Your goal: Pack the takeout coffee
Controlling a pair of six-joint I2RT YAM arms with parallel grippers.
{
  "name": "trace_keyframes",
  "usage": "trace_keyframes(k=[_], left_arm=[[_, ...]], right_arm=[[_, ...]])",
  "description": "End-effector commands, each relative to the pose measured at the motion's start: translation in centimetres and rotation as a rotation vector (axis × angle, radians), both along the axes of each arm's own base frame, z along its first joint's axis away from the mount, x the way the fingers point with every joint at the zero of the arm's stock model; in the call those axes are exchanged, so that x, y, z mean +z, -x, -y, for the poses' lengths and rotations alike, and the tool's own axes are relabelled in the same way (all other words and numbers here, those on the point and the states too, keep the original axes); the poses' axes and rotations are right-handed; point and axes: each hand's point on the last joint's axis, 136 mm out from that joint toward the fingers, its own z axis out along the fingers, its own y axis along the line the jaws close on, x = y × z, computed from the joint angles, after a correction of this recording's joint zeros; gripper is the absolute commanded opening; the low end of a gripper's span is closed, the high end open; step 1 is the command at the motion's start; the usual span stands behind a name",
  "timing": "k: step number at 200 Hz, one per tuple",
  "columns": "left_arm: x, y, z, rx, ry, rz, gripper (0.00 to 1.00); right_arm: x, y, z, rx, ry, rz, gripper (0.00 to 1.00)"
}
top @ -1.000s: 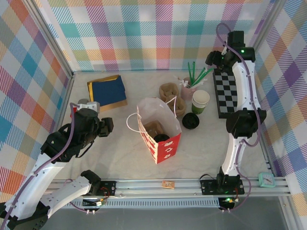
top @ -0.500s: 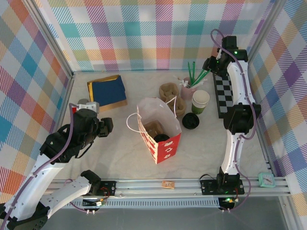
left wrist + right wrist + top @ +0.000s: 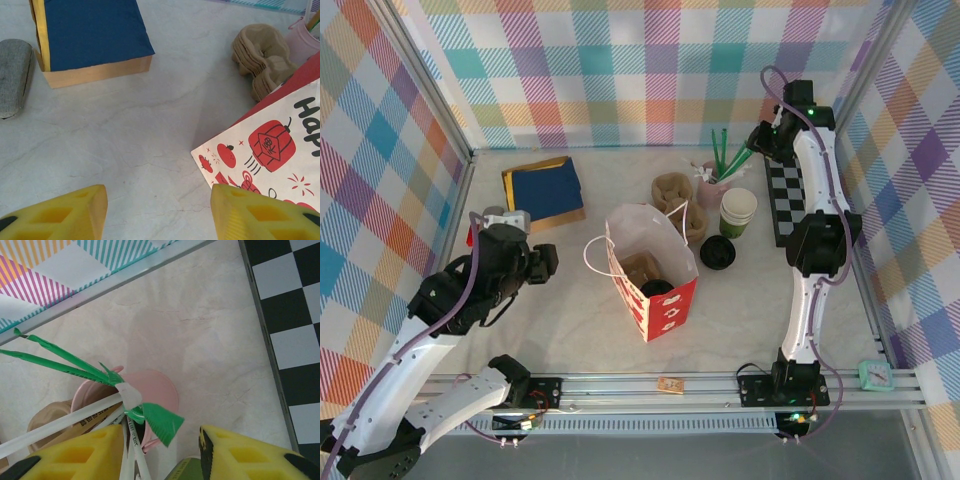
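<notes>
Right of your spread, empty left gripper (image 3: 159, 200), the black-lidded paper cup (image 3: 658, 288) stands lid-up inside the red-and-white paper bag (image 3: 670, 310); your right gripper (image 3: 161, 440) is also spread.

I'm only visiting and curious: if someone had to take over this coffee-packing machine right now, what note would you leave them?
Left gripper: open, empty, above bare table left of the paper bag.
Right gripper: jaws apart around the straws in the pink cup, nothing gripped.
Takeout coffee: its black lid seems to show inside the bag, beside a brown carrier.
Done: coffee apparently bagged.
Left: probably adding a straw.
</notes>
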Motion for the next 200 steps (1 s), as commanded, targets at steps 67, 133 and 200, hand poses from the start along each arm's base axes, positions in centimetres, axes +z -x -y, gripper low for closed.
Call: trace_keyframes(k=[67, 133, 200], left_arm=[[1.1, -0.5, 0.2, -0.010, -0.012, 0.034, 0.57], [0.9, -0.7, 0.3, -0.012, -0.015, 0.029, 0.57], [0.9, -0.8, 0.4, -0.012, -0.018, 0.025, 0.57]], right_arm=[[1.2, -1.1, 0.2, -0.001, -0.024, 0.057, 0.26], [0.9, -1.8, 0.6, -0.012, -0.026, 0.065, 0.30], [0.8, -2.0, 0.4, 0.003, -0.037, 0.070, 0.22]])
